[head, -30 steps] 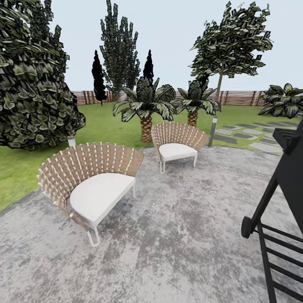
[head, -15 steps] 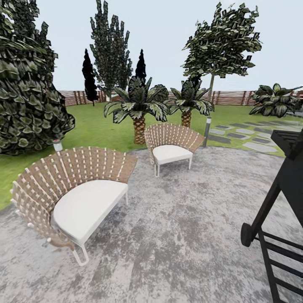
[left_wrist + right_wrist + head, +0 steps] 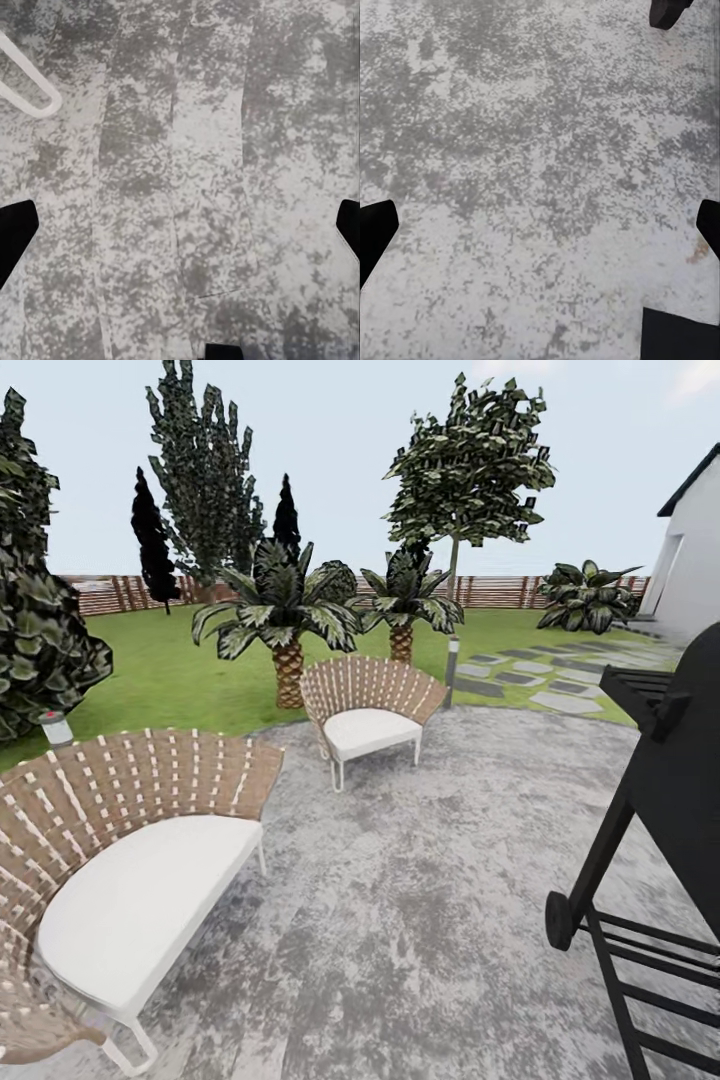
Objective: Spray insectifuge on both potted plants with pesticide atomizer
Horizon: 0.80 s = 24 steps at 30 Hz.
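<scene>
A round grey stone patio (image 3: 430, 920) lies in the garden, with green lawn (image 3: 180, 670) behind it and a brown slatted fence (image 3: 100, 595) along the far edge. At the patio's left edge stands a wicker seat (image 3: 120, 860) with a white cushion; a short lamp post (image 3: 55, 728) rises just behind it. A second wicker seat (image 3: 365, 710) sits at the patio's far edge, before two palms (image 3: 285, 615). Stepping stones (image 3: 540, 680) run across the lawn at the right, and a black grill (image 3: 660, 830) stands at the patio's right edge. No spray bottle or potted plant can be made out.

The left gripper (image 3: 180, 225) points down at bare patio stone, fingers spread wide and holding nothing; a white chair leg (image 3: 30, 79) lies nearby. The right gripper (image 3: 540, 225) likewise hangs over bare stone, fingers wide apart and empty.
</scene>
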Motion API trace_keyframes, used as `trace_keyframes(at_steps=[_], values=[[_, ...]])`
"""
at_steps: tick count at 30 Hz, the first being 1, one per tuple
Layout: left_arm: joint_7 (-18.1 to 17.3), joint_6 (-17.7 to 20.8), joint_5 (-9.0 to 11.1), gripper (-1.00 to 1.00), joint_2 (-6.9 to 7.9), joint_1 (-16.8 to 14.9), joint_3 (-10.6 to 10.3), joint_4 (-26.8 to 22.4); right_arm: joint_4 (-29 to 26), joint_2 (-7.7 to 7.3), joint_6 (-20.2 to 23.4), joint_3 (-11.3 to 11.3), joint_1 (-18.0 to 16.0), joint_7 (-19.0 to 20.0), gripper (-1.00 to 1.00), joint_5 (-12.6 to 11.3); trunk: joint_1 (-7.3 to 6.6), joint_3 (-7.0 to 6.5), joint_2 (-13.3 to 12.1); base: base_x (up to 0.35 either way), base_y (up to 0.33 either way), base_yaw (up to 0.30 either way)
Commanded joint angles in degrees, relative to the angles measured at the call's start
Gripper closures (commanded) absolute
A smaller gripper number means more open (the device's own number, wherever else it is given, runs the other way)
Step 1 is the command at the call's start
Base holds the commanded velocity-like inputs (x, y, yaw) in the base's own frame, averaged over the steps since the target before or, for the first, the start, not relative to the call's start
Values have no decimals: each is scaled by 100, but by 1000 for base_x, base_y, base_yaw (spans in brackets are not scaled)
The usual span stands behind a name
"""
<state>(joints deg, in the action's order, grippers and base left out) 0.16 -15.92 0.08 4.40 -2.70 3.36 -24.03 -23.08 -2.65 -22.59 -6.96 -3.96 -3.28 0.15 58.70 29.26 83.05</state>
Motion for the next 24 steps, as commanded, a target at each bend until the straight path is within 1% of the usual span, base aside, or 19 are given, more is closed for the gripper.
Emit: trace_keyframes(at_steps=[1,13,20,24], values=[[2,-29,0,-100,-1,-2,7,3,5,1,-21,-7,-5,-6,-100,2,3,6,2,338,151,-264],[2,-51,-2,-100,-1,-2,7,3,5,1,-22,-7,-6,-6,-100,2,3,6,2,338,149,-264],[2,-51,-4,-100,-1,-2,7,3,5,1,-24,-7,-5,-6,-100,2,3,6,2,338,30,-260],[2,-52,-4,-100,-1,-2,7,3,5,1,-26,-7,-5,-6,-100,2,3,6,2,338,2,-115]])
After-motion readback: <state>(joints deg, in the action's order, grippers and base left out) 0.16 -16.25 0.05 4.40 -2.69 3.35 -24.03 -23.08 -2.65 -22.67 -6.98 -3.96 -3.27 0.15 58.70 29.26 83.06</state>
